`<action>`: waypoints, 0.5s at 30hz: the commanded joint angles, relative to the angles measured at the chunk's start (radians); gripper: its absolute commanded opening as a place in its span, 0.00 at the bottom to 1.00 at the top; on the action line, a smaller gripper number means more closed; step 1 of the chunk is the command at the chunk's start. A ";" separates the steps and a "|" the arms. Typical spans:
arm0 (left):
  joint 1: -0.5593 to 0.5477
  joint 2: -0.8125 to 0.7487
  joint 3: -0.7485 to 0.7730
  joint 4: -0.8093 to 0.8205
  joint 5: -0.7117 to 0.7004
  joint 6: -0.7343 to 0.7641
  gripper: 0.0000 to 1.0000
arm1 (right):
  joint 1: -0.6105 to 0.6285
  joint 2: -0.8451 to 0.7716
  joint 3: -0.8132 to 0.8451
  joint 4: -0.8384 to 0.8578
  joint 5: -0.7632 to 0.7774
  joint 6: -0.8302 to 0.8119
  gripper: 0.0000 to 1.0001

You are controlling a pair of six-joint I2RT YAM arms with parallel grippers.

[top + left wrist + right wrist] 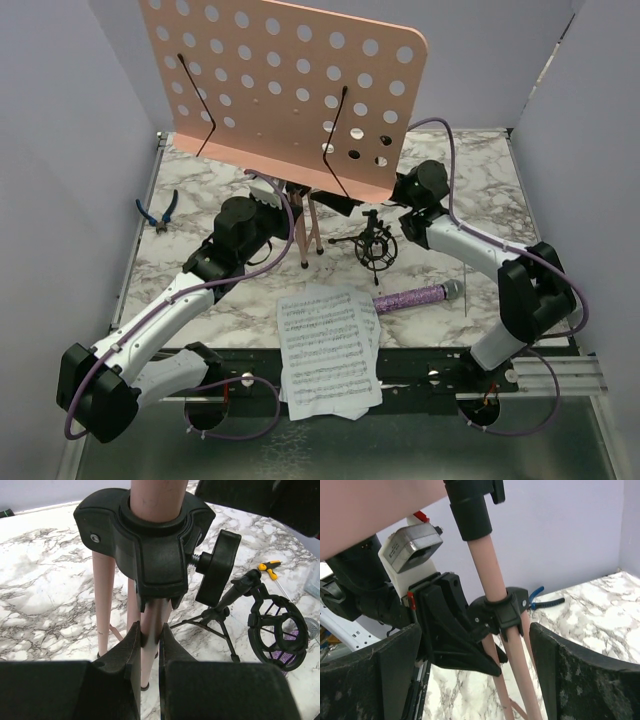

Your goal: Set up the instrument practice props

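Stand steadied by one leg; other props not yet placed.

Pink music stand (290, 90) is stood upright at far centre. One tripod leg is pinched by the left gripper (149, 641), likely against tipping. The right gripper (476, 650) is held wide open, gripping nothing, just right of the pole. Sheet music (328, 345) and microphone (418, 296) are left lying near.

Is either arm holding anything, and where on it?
Left gripper pinches a pink tube of the music stand just below its black collar; right gripper is open, holding nothing.

marble table (195, 190) — pages (328, 345), microphone (415, 297), pliers (158, 212)
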 commanded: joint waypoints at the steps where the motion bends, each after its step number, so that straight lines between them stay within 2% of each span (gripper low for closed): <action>1: -0.013 -0.040 0.021 0.047 0.083 -0.049 0.00 | -0.006 0.054 0.070 0.070 -0.067 0.027 0.92; 15: -0.016 -0.051 0.007 0.050 0.115 -0.069 0.00 | -0.001 0.277 0.350 0.170 -0.233 0.209 0.85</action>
